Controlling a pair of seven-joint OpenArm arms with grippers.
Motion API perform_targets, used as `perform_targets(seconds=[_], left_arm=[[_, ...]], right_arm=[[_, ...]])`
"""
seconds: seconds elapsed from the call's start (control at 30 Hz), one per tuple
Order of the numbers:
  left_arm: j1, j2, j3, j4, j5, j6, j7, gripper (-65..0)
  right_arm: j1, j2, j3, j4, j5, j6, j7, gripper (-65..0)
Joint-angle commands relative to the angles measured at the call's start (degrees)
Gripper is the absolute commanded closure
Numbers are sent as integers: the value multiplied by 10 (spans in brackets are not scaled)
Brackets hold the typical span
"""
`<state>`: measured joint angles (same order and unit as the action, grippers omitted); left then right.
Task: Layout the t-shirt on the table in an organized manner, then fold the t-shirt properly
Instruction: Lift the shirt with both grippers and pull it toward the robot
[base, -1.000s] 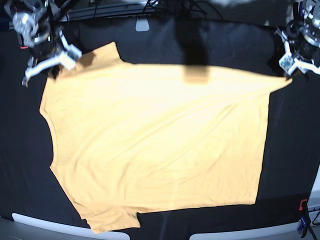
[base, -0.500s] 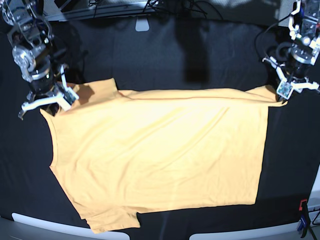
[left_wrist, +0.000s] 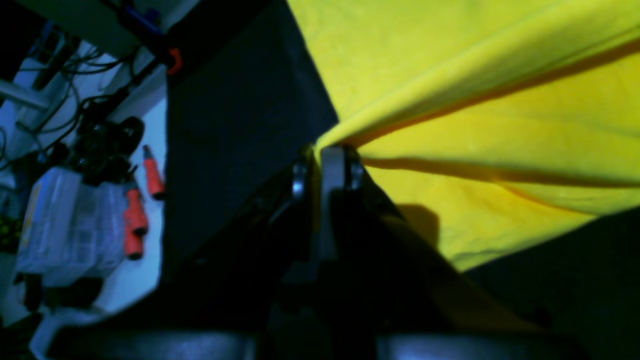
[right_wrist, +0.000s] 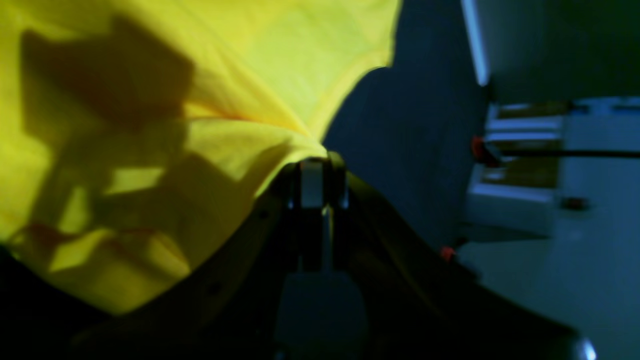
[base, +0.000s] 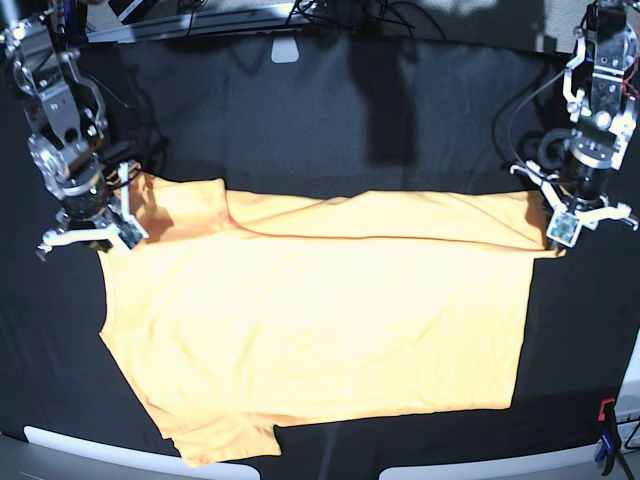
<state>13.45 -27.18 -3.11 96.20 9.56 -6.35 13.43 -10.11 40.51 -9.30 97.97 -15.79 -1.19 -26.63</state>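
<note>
In the left wrist view, the left gripper (left_wrist: 322, 165) is pinching a corner of the t-shirt (left_wrist: 475, 80) with its jaws pressed together on the cloth; taut ridges are fanning away from the pinch toward the upper right, which suggests soft, light cotton that is stretching readily under pull, while the black counter (left_wrist: 240, 125) is lying to the gripper's left. In the right wrist view, the right gripper (right_wrist: 315, 182) is likewise clamping a bunched edge of the t-shirt (right_wrist: 280, 55), the fabric draping off to its left and sagging in loose folds, with the counter (right_wrist: 415, 130) just beyond to its right. In the base view, the t-shirt (base: 320, 330) is lying mostly flat on the counter (base: 330, 130), its far edge doubled over in a narrow band running between the left gripper (base: 562, 228) and the right gripper (base: 125, 225). Such limp cloth is probably handling best when gripped at corners or hems, both ends moving together, since a one-sided tug is likely to skew it.
</note>
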Motion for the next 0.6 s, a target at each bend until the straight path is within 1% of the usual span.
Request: perform_targets(seconds=[0.0, 0.1, 0.23, 0.3, 0.33, 0.37, 0.4, 0.47, 0.53, 0.57], left_arm=[[-13, -7, -5, 6, 2, 10, -14, 0], [-37, -4, -5, -30, -12, 7, -15, 0], [-76, -2, -5, -102, -17, -19, -35, 0], [-89, -1, -5, -126, -17, -20, -44, 0], [-94, -1, -5, -133, -17, -20, -46, 0], [-98, -1, -5, -139, -17, -22, -47, 0], [-101, -2, -5, -143, -17, -28, -52, 0], [-107, -1, -5, -148, -18, -50, -63, 0], [-115, -1, -5, -153, -32, -81, -68, 0], [-118, -1, -5, -156, -43, -90, -68, 0]], right_arm=[[20, 3, 6, -1, -5, 1, 11, 0], [53, -13, 6, -22, -4, 25, 12, 0], [78, -15, 6, -29, 4, 49, 11, 0], [89, -15, 6, -36, 24, 64, 12, 0], [94, -15, 6, -43, 30, 76, 12, 0], [100, -15, 6, -51, 30, 89, 12, 0], [108, -16, 5, -61, 30, 94, 12, 0], [121, -16, 2, -80, 30, 94, 12, 0], [132, -16, 0, -95, 30, 94, 12, 0], [139, -16, -2, -101, 30, 94, 12, 0]])
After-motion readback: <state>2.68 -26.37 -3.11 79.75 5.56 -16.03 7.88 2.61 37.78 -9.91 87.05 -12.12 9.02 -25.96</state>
